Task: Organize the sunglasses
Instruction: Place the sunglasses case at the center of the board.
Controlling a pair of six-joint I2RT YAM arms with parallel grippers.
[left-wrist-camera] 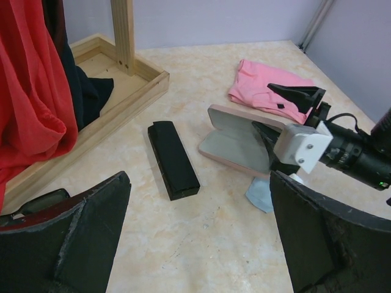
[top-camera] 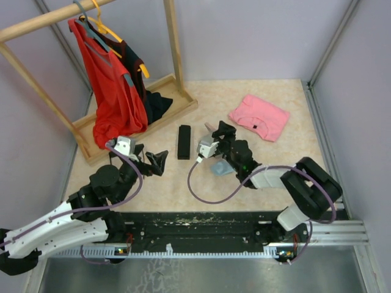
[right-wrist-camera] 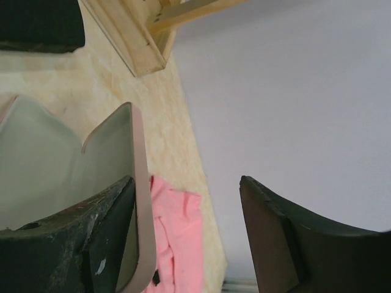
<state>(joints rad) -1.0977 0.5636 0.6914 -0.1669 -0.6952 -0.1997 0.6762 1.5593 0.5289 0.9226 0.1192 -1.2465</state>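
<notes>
The sunglasses are showing at the left edge of the left wrist view, lying beside the rack. At mid-worktop the pink case (left-wrist-camera: 235, 146) is lying open, its grey lining facing up and its lid raised. The right fingers (left-wrist-camera: 296, 94) are standing apart at that case and gripping nothing. One finger is reaching down in front of the lining and hiding part of it. The black case (left-wrist-camera: 174, 159) is lying closed just left of the pink one, apart from it. A light blue cloth (left-wrist-camera: 259, 194) is peeking out on the near right of the pink case, partly under the right arm. A pink garment (top-camera: 259, 116) is lying folded at the far right of the worktop (top-camera: 275, 165). A wooden rack (top-camera: 174, 43) is standing at the far left, carrying a red garment (top-camera: 113, 91) and a dark garment (top-camera: 156, 104). The left fingers (left-wrist-camera: 73, 238) are spread wide and holding nothing, hovering near and left of the black case. In the top view the right arm is covering nearly all of the pink case, while the left wrist view is showing its lining. The right wrist view is showing the lid's rim sitting in the gap just beside one finger; I cannot tell whether they are touching. Counted: one pair of sunglasses, two cases, one cloth, three garments.
</notes>
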